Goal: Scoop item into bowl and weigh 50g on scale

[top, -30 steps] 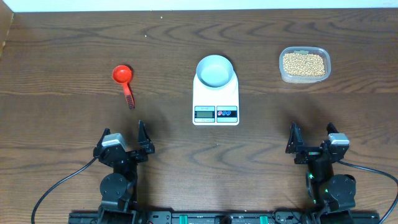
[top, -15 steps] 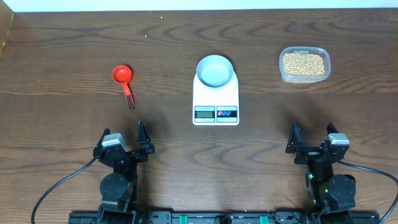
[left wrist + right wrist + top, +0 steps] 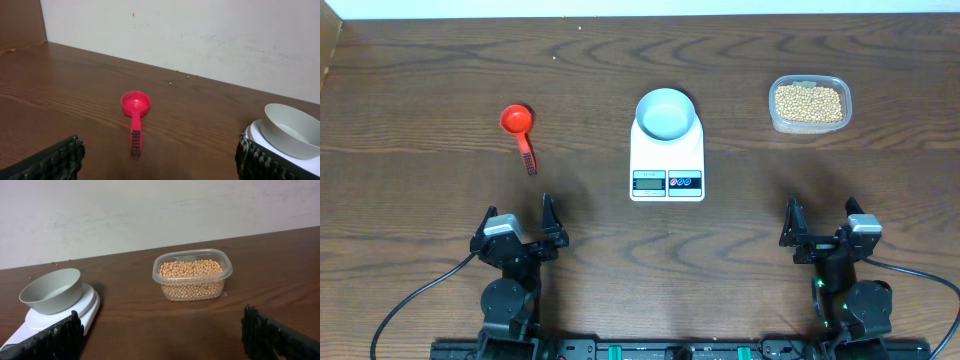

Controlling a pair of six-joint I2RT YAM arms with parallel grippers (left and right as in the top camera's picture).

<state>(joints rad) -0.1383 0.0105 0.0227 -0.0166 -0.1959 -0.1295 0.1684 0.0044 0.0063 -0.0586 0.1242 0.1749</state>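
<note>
No change over the last second: left fingers (image 3: 50,162) and right fingers (image 3: 55,341) released, empty, parked near; beans (image 3: 808,102) in tub (image 3: 771,112) far right, bowl (image 3: 666,113) empty on scale (image 3: 650,160), scoop (image 3: 518,122) untouched on counter (image 3: 420,60), so task unstarted.

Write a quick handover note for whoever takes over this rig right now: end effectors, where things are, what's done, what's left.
The left end effector is open and empty at the near edge; the right end effector is the same.
The empty bowl sits on the scale. The red scoop lies to its left, untouched. The beans are in the clear tub to the right.
Done: nothing scooped.
Left: grab scoop, fill bowl to 50 g. The display is unreadable.
</note>
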